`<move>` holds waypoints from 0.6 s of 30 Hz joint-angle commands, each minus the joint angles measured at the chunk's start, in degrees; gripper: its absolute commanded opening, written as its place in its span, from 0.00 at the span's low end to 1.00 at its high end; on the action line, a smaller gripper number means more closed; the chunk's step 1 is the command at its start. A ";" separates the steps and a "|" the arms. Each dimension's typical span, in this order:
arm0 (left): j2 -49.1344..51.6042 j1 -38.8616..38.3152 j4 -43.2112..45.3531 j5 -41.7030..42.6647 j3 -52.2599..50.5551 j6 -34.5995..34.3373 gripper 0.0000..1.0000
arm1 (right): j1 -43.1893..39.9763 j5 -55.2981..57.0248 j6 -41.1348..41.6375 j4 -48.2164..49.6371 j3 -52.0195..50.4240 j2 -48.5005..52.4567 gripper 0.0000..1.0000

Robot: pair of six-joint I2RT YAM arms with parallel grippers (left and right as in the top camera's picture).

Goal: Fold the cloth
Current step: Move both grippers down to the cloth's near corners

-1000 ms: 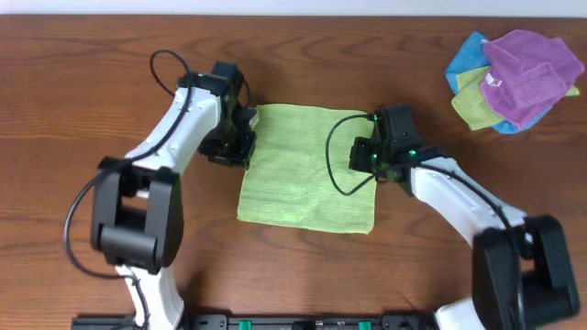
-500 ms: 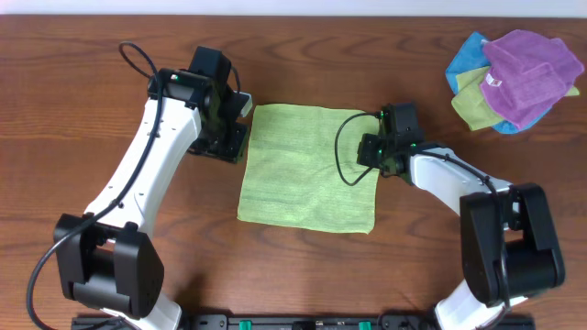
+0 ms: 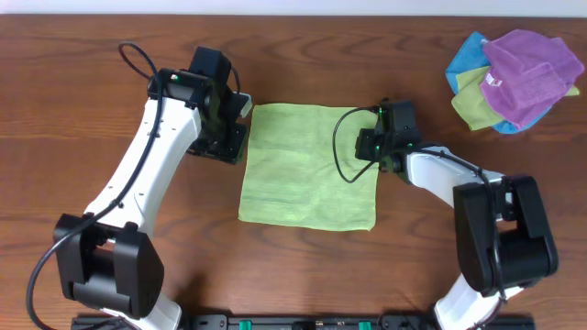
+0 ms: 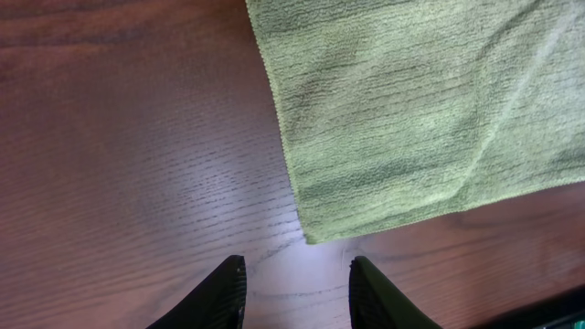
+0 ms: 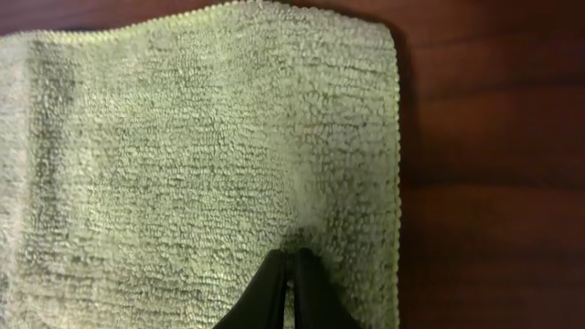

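Observation:
The cloth (image 3: 307, 170), a lime-green towel, lies spread flat in the middle of the table. My left gripper (image 3: 231, 137) hovers open over bare wood just off the cloth's left edge. In the left wrist view, one corner of the cloth (image 4: 411, 100) ends just ahead of the gap in the left gripper (image 4: 295, 283), and nothing is between the fingers. My right gripper (image 3: 371, 147) is shut, with its tips resting on the cloth near the right edge. In the right wrist view, the closed right gripper (image 5: 291, 256) presses into the fuzzy cloth (image 5: 183, 146) below the far right corner.
A pile of cloths (image 3: 514, 78) lies at the far right of the table, with a purple one (image 3: 532, 64) on top of blue and green ones. Black cables loop beside both wrists. Dark wooden table (image 3: 110, 55) surrounds the cloth.
The left arm has risen, its gripper staying just off the cloth's left edge. The right gripper has crept slightly toward the far right corner. The cloth has stayed flat.

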 commanded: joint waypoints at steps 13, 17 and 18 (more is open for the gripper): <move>0.31 -0.02 -0.17 -0.33 0.46 -1.38 0.37 | -0.02 0.70 -5.86 5.38 0.59 4.33 0.08; 0.31 -0.02 -0.39 -0.33 0.46 -1.77 0.35 | -0.04 0.74 -5.88 8.22 0.59 6.78 0.07; 0.31 -0.02 -0.46 -0.35 0.46 -1.77 0.35 | -0.04 0.72 -5.84 8.48 0.66 6.80 0.07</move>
